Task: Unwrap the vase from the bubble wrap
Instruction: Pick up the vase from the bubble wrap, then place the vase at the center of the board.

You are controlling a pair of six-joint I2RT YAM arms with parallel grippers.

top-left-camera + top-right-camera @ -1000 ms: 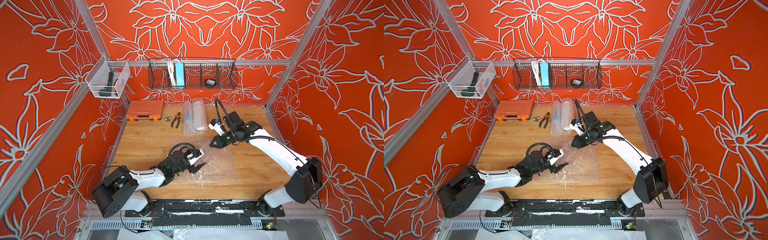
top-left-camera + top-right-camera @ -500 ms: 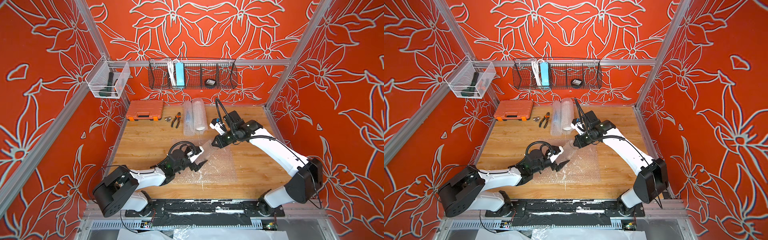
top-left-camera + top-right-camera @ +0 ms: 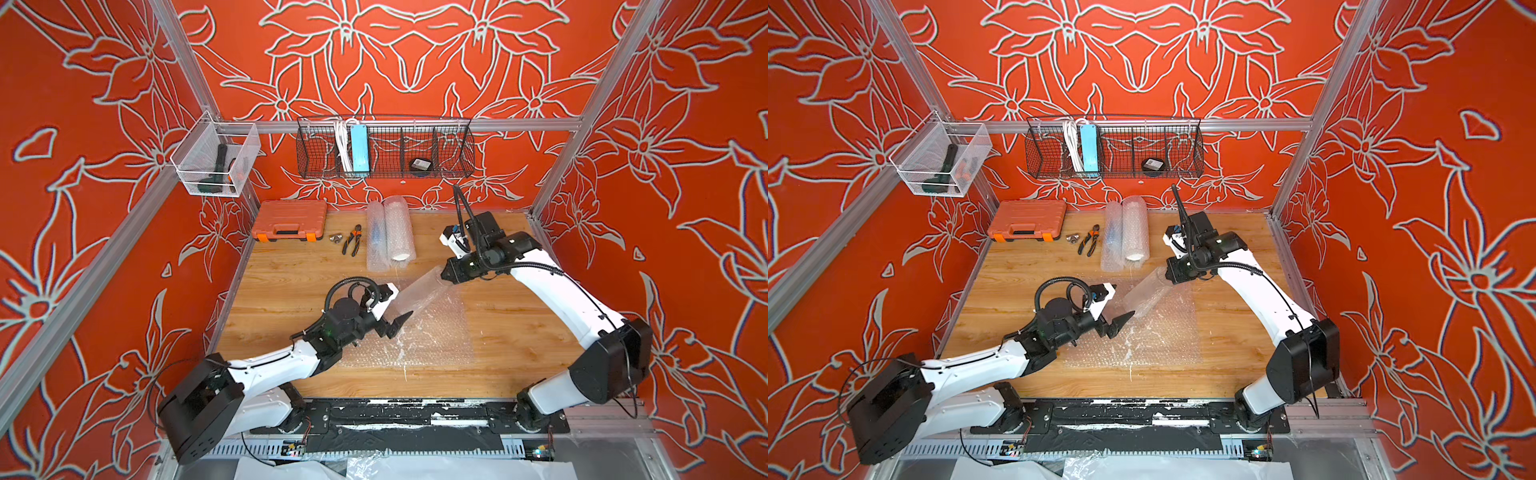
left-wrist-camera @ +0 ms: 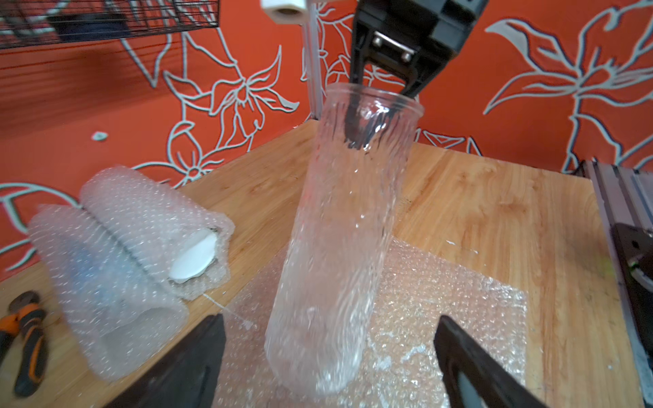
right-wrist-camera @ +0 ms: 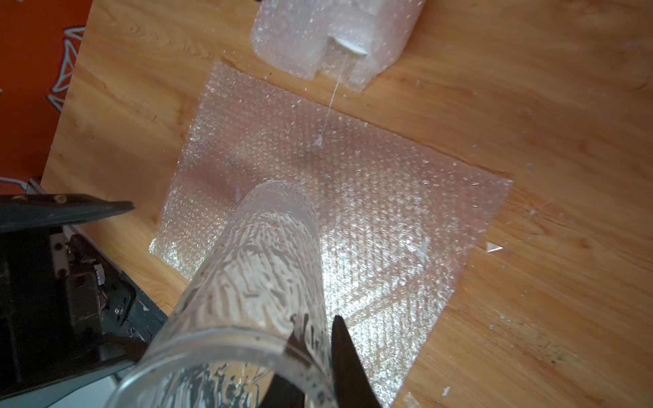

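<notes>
Your right gripper (image 3: 446, 274) pinches vase (image 4: 339, 229) rim only; left gripper (image 3: 401, 324) gapes empty, 8 o'clock from it. Tilted vase could slip, fall onto bubble wrap (image 5: 388, 197).

An orange tool case (image 3: 289, 220) lies far left on the wooden tabletop (image 3: 291, 282), with pliers (image 3: 352, 240) near its right. A black wire basket (image 3: 453, 153) on the far wall holds a blue power strip (image 3: 358, 148).
</notes>
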